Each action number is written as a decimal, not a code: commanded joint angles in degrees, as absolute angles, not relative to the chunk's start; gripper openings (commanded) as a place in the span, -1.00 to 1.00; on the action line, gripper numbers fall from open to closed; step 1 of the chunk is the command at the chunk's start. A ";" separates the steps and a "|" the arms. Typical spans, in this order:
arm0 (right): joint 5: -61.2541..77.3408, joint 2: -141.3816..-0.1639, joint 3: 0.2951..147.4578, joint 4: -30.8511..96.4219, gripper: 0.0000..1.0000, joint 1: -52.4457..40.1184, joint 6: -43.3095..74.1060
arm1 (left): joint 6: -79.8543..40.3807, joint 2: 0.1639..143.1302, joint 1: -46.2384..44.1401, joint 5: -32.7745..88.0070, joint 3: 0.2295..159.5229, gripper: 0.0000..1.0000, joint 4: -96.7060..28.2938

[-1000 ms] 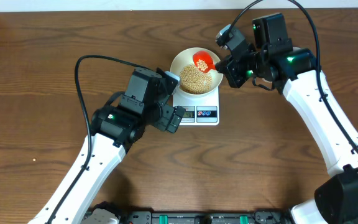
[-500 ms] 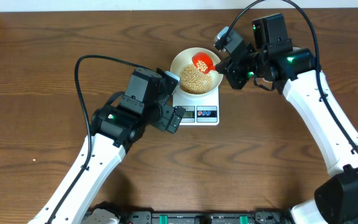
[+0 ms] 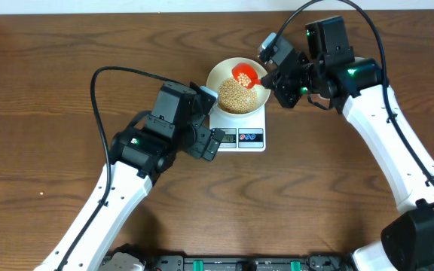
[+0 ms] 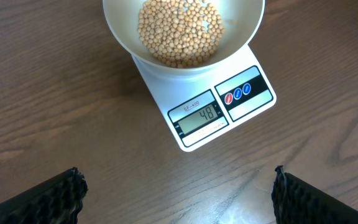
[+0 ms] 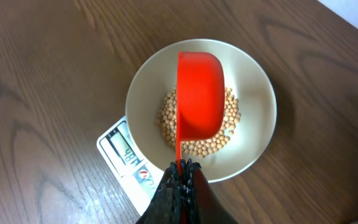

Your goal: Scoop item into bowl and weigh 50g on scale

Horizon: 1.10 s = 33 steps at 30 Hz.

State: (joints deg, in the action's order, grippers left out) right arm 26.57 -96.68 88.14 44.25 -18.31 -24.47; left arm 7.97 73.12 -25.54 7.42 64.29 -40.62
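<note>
scoop [image 3: 246, 73] unmoved over bowl [image 3: 217, 76], beans [image 3: 236, 95] unchanged

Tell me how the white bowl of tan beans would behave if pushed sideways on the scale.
The round white bowl overhangs the small white scale, so it would probably slide or tip off. The loose round tan beans would likely shift and roll out.

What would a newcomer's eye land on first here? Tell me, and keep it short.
The bright red scoop, pinched by its handle in the shut right gripper, hangs over the white bowl of tan beans. The bowl sits on the small white scale, whose display reads 48. The left gripper hovers open close by the scale, holding nothing.
</note>
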 commanded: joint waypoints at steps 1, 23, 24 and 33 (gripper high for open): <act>27.75 -96.88 88.82 44.07 -0.98 -18.72 -23.11 | 8.54 72.99 -25.34 7.73 64.07 0.95 -40.71; 26.92 -99.29 88.60 42.41 -0.98 -18.81 -10.15 | 8.54 72.99 -25.34 7.73 64.07 0.95 -40.71; 26.92 -99.31 88.60 42.17 -0.98 -18.79 -9.39 | 8.54 72.99 -25.34 7.73 64.07 0.95 -40.71; 38.63 -99.33 88.60 39.46 -0.98 -13.26 -2.57 | 8.54 72.99 -25.34 7.73 64.07 0.95 -40.71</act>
